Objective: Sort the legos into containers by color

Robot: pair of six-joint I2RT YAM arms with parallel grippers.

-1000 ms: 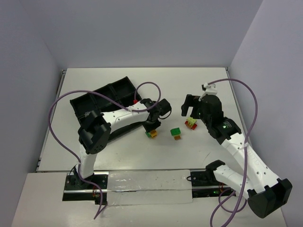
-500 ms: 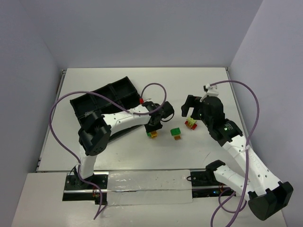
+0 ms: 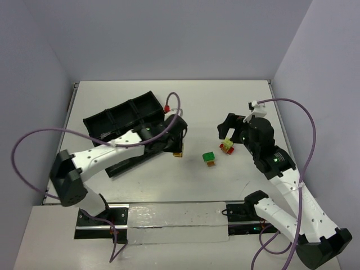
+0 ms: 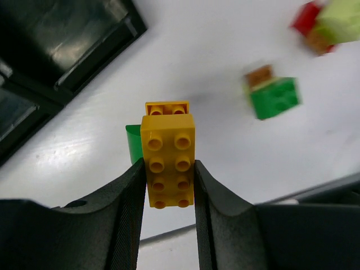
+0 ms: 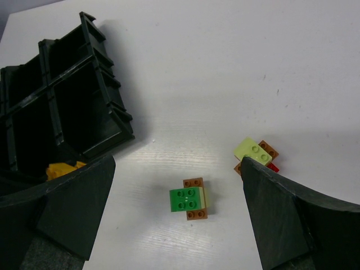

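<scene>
Jaws of the left gripper clamp a yellow brick — seemingly bound for the tray, upper left — while the right gripper gapes empty.

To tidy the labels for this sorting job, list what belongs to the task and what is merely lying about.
Belongs: yellow brick, held in the left gripper; green brick behind it; green-and-brown cluster; yellow-green cluster with red; black tray; open right gripper.
Lying about: purple cables; clear strip along the near edge.
</scene>
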